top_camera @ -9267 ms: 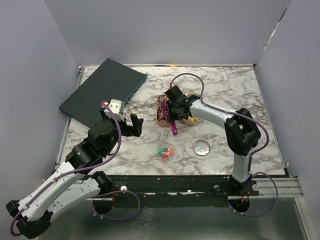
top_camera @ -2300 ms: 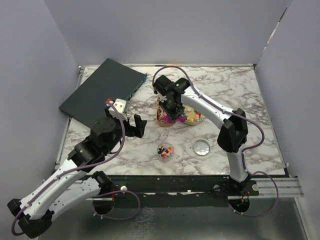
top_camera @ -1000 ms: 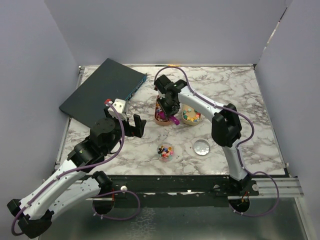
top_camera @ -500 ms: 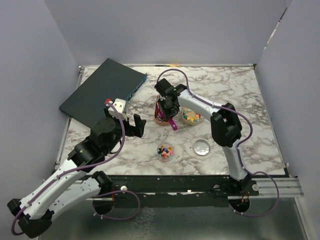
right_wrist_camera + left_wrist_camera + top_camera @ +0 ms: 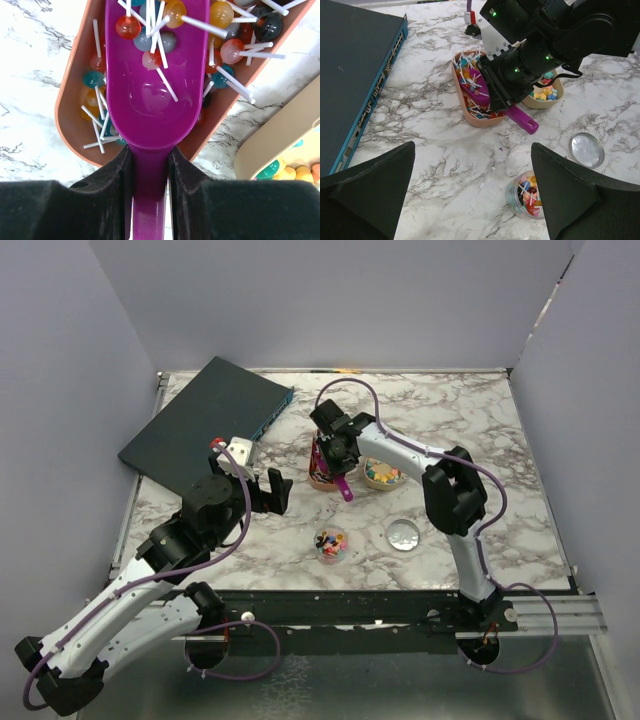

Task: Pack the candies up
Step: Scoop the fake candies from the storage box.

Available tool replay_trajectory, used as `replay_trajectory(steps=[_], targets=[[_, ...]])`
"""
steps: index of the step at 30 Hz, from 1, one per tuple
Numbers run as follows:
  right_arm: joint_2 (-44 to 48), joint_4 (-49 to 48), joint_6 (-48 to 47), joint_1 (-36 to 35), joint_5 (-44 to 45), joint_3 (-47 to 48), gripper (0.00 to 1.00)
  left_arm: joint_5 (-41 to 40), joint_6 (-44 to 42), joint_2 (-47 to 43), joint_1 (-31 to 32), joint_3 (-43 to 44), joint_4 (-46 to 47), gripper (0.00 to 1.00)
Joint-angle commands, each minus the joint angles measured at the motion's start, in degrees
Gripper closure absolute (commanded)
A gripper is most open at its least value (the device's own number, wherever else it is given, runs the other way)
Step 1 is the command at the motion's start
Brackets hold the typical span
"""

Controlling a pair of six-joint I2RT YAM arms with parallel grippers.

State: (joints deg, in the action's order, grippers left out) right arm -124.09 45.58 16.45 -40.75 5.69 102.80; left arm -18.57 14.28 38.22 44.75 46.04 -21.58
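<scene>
The candies (image 5: 150, 59) I'm after are small glossy balls on white sticks, in red, orange, teal, grey and dark colours. A handful lie in the bowl of a purple plastic scoop (image 5: 155, 100). Many more lie under and around it in an oblong terracotta-coloured tray (image 5: 67, 117). The scoop is tilted into the tray with its handle sticking out over the near rim. My right tool (image 5: 150, 156) is clamped narrow on that handle, a black pad (image 5: 112, 175) on either side, just behind the scoop's bowl.

Just right of the tray stands a tan oval bowl (image 5: 555, 92) of pastel sweets in yellow, pink and blue-green. I cannot tell whether the bowl and the tray touch. Nearer to me, apart from both, is a small round clear jar (image 5: 526, 194). It is open at the top and holds a mix of bright balls and sticks. A round clear lid (image 5: 586, 150) lies flat to the right of the jar, apart from it.

My left tool (image 5: 472, 160) hangs over the white marble-patterned worktop (image 5: 450, 410), left of the jar. Its jaws are at their widest with nothing between them. At the left rear a flat dark box with a blue edge (image 5: 205, 420) lies at an angle. A row of ports runs along that edge, and any lettering there is too small for me to read.
</scene>
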Motion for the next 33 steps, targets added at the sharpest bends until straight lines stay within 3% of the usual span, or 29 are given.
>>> replay_trajectory(steps=[1,33], targets=[[-0.92,-3.58,-0.43,0.32,1.99,-3.62,1.0,-1.28,-0.37,0.1,0.11,-0.57,-0.46,0.01],[12.72,-16.3,-3.33,0.15,2.31,-17.66,1.0,-1.03,-0.37,1.37,-1.24,-0.61,-0.47,0.01]])
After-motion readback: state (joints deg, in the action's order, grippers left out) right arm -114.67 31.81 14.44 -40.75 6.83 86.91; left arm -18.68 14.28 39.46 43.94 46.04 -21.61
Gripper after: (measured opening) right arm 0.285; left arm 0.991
